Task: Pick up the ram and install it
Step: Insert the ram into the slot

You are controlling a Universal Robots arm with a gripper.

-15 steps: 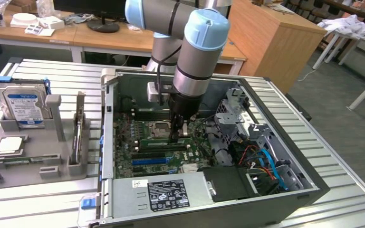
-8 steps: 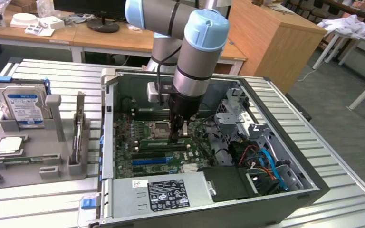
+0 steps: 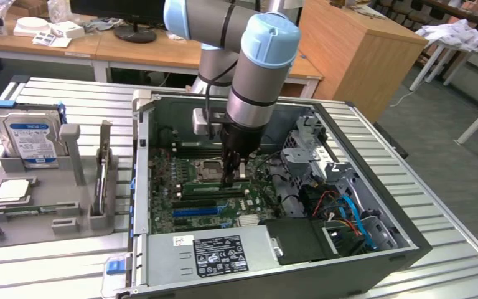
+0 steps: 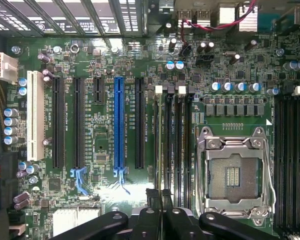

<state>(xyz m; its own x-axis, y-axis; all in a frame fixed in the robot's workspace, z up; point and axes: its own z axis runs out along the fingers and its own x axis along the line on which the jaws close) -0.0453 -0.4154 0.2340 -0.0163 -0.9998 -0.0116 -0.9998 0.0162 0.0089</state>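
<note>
Where the arm reaches down into the open computer case (image 3: pixel 322 277), the gripper (image 3: pixel 233 177) has its black fingers (image 4: pixel 152 200) pinched almost shut on the ram (image 3: pixel 208 184). The ram is a thin green strip held on edge right over the long dark memory slots (image 4: pixel 176 140). Just beside them sits the processor socket (image 4: pixel 233 175), a square bed of pins framed by a bright metal bracket. Farther across the green motherboard (image 4: pixel 105 65) run narrow black expansion slots, along with a blue slot (image 4: pixel 119 120) and a white slot (image 4: pixel 35 115), among small round silver-topped capacitors. Outside the case, a grey moulded tray (image 3: pixel 48 212) rests on the ribbed metal table (image 3: pixel 48 268). It carries a silver hard drive (image 3: pixel 30 140) with a blue label, standing upright, and a square silver processor chip (image 3: pixel 12 190) lying flat. Beyond stand wooden desks (image 3: pixel 181 53).
</note>
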